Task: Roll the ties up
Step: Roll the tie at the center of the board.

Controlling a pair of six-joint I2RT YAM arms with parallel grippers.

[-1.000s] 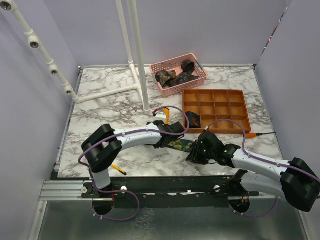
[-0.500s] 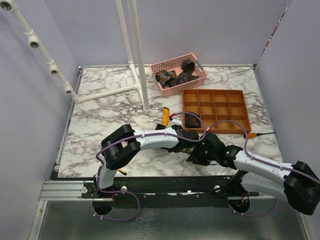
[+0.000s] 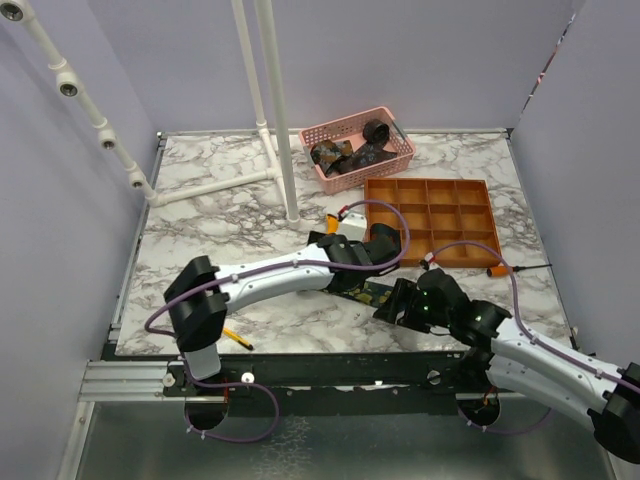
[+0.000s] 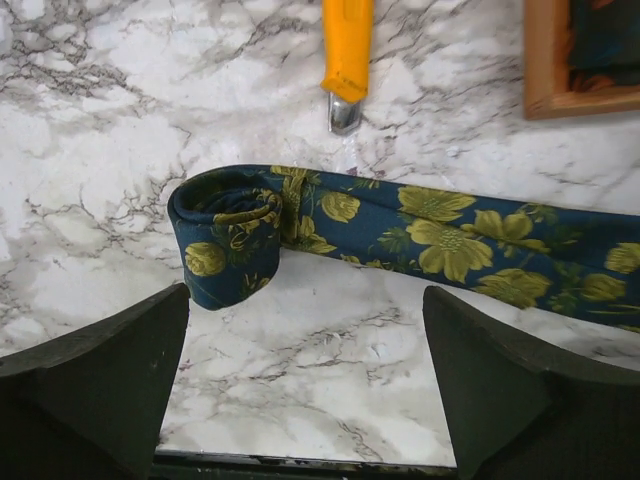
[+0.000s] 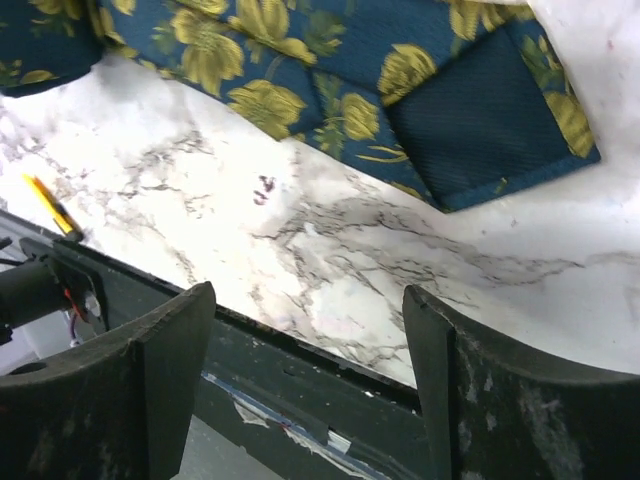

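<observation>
Both claws stand wide open and grip nothing. The left claw [image 4: 305, 295] hangs over the tie [image 4: 430, 230], which lies flat on the counter [image 4: 90, 150] close to its near edge, in front of the orange tray [image 3: 430, 215]. One end of the tie is turned over into a single loose coil [image 4: 225, 240]. The right claw [image 5: 308, 295] hovers over the tie's broad end.

Risk: the coil is unrestrained and, in my judgement, may fall flat. An off-centre grip would skew the roll. The utility knife [image 4: 346, 50] lies with its tip just beside the tie and could be dragged along.

Change from half a second before: the left arm has risen and its claw now sits farther toward the tray, so more of the tie shows between the claws
</observation>
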